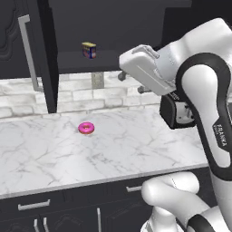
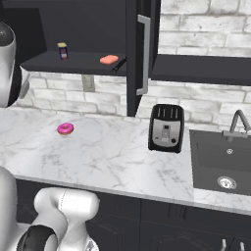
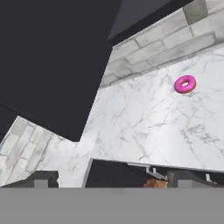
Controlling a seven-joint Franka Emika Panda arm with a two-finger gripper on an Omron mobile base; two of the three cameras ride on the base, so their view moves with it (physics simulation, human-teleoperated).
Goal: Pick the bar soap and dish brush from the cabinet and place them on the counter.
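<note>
The salmon-orange bar soap (image 2: 109, 60) lies on the dark shelf of the open cabinet (image 2: 63, 62). Just to its right is the thin black dish brush (image 2: 119, 65), by the open door. In the left base view my arm hides both. My gripper (image 1: 132, 83) hangs in front of the cabinet (image 1: 77, 61) at about shelf-edge height, above the white marble counter (image 1: 113, 149). In the hand view the gripper (image 3: 112, 179) is open, its fingertips (image 3: 41, 179) wide apart with nothing between them, looking down on the counter (image 3: 144, 122).
A yellow-and-blue box (image 1: 89, 50) stands on the shelf's left part. A pink donut (image 1: 86, 128) lies on the counter. The cabinet doors (image 2: 142, 54) stand open at both sides. A black toaster (image 2: 166, 128) and a sink (image 2: 220, 157) are to the right.
</note>
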